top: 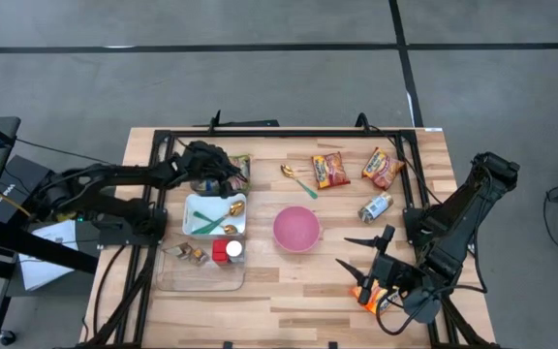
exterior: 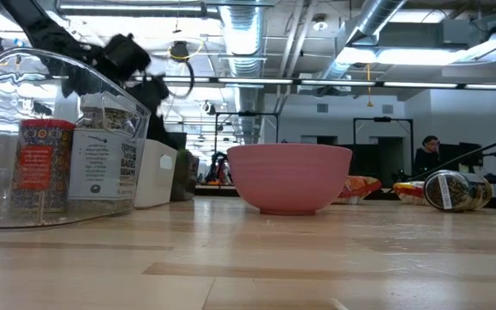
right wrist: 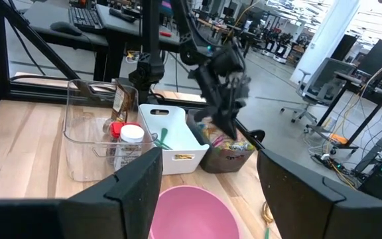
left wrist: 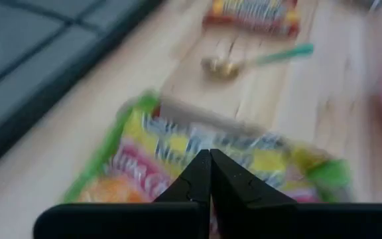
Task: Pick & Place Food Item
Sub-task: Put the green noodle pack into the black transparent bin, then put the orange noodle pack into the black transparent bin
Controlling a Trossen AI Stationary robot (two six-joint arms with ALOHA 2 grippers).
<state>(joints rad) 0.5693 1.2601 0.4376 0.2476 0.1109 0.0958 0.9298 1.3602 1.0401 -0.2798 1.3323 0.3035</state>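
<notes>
A green-edged, yellow and orange food packet (top: 244, 171) (left wrist: 144, 159) lies near the table's far edge. In the right wrist view the packet (right wrist: 227, 151) sits in a dark bin just beyond a white bin (top: 214, 214). My left gripper (top: 228, 174) (left wrist: 209, 159) is shut, slanting down, with its tips right at the packet's upper part. My right gripper (top: 351, 253) (right wrist: 207, 192) hovers open at the near right, above the table and facing the pink bowl (top: 296, 229), with nothing between its fingers. My left gripper's shut fingertips (left wrist: 204, 174) stand against the packet's printed face (left wrist: 178, 149), coming from above at a slant. Whether they touch or pinch the packet, I cannot tell; the fingers themselves cover the spot.
A clear tub (top: 201, 260) with spice jars stands in front of the white bin. A gold spoon with a green handle (top: 298, 179), two red snack packets (top: 329, 170) (top: 383, 167) and a lying jar (top: 376, 206) are at the far right. Black frame rails (top: 289, 131) edge the table.
</notes>
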